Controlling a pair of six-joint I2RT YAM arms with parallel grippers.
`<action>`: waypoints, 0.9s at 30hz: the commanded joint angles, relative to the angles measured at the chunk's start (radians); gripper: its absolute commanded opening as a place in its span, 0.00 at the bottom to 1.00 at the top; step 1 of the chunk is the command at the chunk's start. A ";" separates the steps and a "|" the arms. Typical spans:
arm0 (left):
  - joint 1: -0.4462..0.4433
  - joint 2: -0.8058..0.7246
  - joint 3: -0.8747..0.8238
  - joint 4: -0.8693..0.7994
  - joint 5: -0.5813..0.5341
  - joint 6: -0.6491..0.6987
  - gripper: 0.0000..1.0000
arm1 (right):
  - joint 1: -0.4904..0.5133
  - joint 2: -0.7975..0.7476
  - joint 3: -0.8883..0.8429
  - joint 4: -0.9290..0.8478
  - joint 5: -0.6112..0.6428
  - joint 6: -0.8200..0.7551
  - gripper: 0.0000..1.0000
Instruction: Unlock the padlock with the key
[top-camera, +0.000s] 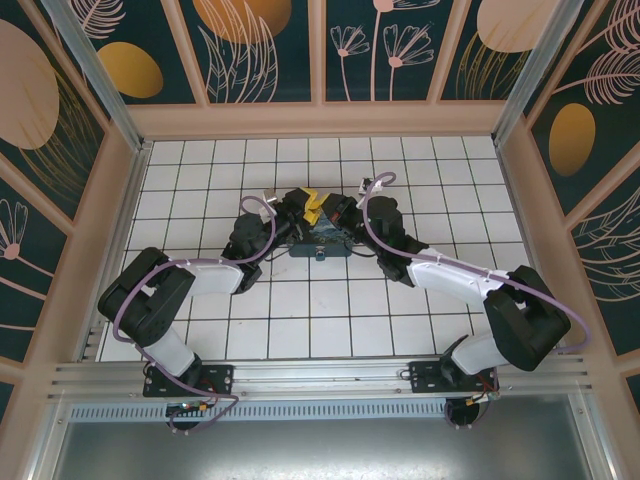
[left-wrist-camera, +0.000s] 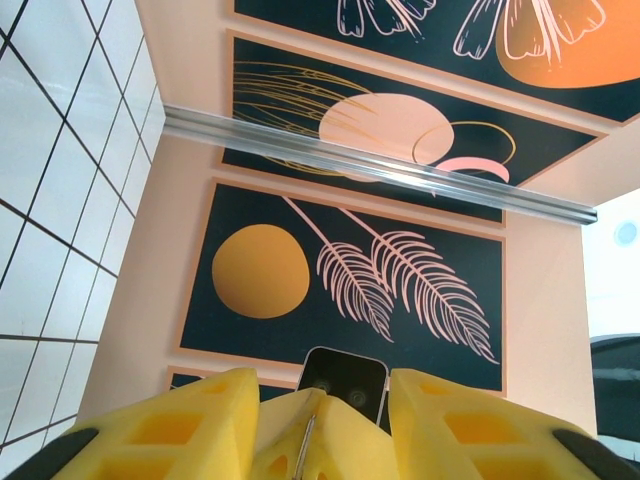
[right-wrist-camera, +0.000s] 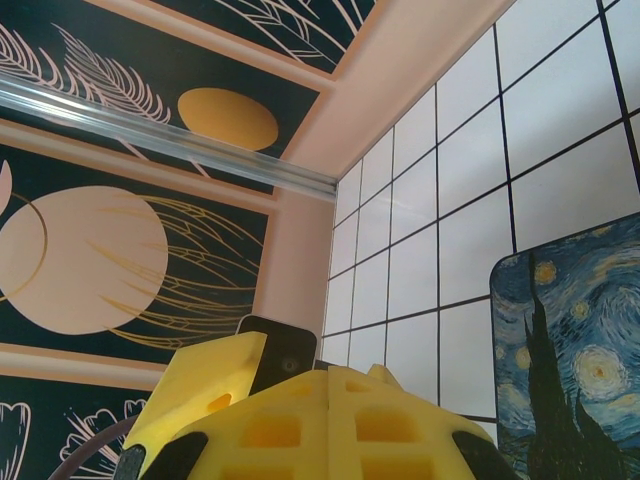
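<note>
Both arms meet over the middle of the tiled floor. My right gripper (right-wrist-camera: 330, 372) is shut, its yellow fingers (left-wrist-camera: 345, 440) pressed together. In the left wrist view a thin metal sliver, the key (left-wrist-camera: 305, 445), is pinched in the seam between them. My left gripper (left-wrist-camera: 318, 380) stands with its jaws apart on either side of the right fingertips. Its left finger (left-wrist-camera: 200, 420) lies close against them, and a gap shows on the other side. From above, the left gripper (top-camera: 303, 205) and the right gripper (top-camera: 326, 209) touch tip to tip. The padlock is hidden.
A blue-and-yellow painted box (top-camera: 320, 243) lies on the white tiles just below the grippers, and its edge shows as the painted box (right-wrist-camera: 570, 350) in the right wrist view. Patterned walls (top-camera: 260, 50) enclose the floor on three sides.
</note>
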 joint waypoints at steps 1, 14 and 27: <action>-0.004 -0.020 -0.005 0.010 -0.013 0.016 0.39 | -0.006 -0.021 -0.007 0.041 0.018 0.010 0.00; -0.004 -0.016 -0.016 0.005 -0.022 0.015 0.00 | -0.006 -0.019 -0.005 0.044 0.017 0.009 0.00; -0.003 -0.077 0.026 -0.184 0.009 0.302 0.00 | -0.103 -0.249 -0.201 -0.091 0.000 -0.040 0.55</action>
